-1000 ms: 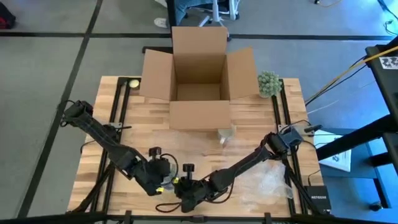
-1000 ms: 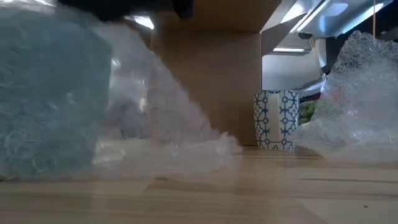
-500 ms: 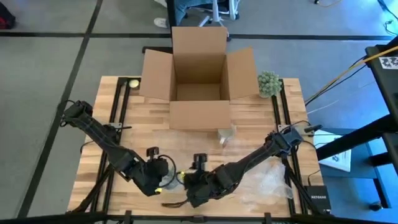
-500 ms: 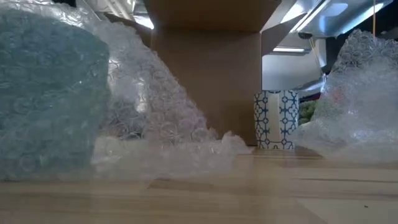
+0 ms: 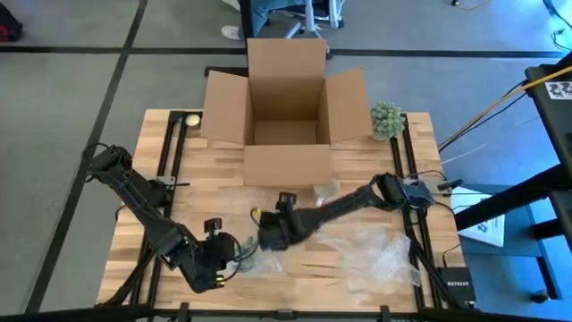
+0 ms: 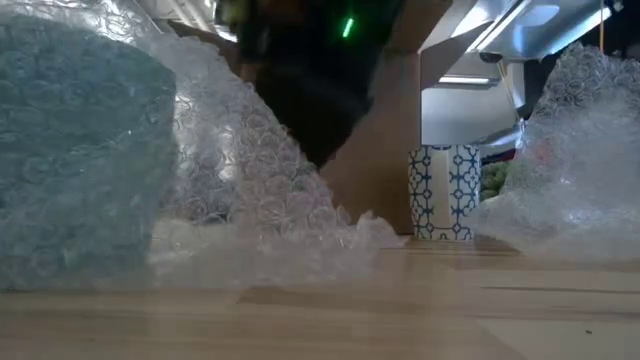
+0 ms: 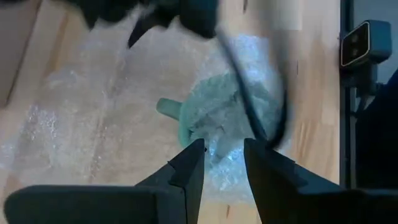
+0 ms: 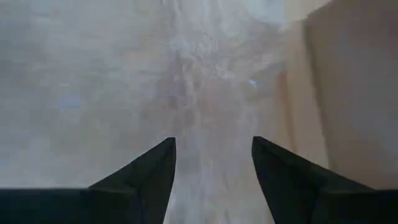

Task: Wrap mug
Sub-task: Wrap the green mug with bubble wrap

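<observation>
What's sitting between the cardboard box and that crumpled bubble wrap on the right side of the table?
In the low view, a blue-and-white patterned cup stands between the cardboard box and the crumpled bubble wrap.

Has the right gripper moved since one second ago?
Yes. In the high view the right gripper has pulled back from the table's near edge toward the box.

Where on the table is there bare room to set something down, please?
Bare wood lies left of the box, toward the table edge. Crowded: the front, with bubble wrap, the mug and both grippers.
</observation>
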Robot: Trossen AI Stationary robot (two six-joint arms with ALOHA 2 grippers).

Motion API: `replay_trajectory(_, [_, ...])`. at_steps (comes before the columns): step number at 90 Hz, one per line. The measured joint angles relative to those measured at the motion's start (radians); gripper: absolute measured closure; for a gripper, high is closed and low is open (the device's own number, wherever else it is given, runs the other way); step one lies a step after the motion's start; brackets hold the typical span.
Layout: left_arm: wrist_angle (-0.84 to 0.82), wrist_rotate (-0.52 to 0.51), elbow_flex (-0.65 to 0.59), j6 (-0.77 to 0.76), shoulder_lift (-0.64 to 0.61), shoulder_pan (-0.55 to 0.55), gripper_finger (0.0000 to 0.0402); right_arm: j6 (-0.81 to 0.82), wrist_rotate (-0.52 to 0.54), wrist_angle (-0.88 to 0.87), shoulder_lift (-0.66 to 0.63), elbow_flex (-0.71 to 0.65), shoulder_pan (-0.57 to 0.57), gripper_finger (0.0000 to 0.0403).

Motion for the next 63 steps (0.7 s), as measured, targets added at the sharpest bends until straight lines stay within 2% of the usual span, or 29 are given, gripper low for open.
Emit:
replay_trajectory(19, [0.004,-0.014,0.000,-0.022,0.000,-0.001,0.0304,-0.014,-0.125,0.109,0.000,-0.070,-0.113,0.0205])
replay_trajectory(36, [0.003,-0.013,0.000,-0.045,0.000,-0.002,0.0304,-0.002,-0.245,0.185,-0.002,-0.106,-0.125,0.0217])
replay_trajectory(44, [0.003,-0.014,0.000,-0.063,0.001,-0.001,0.0304,-0.009,-0.298,0.192,-0.002,-0.106,-0.114,0.0255])
replay_trajectory(58, [0.004,-0.008,0.000,-0.090,0.018,-0.005,0.0304,-0.013,-0.384,0.211,-0.002,-0.094,-0.077,0.0372])
replay_trajectory(63, [0.005,-0.001,0.000,-0.096,0.026,-0.005,0.0304,-0.016,-0.381,0.196,0.000,-0.083,-0.059,0.0391])
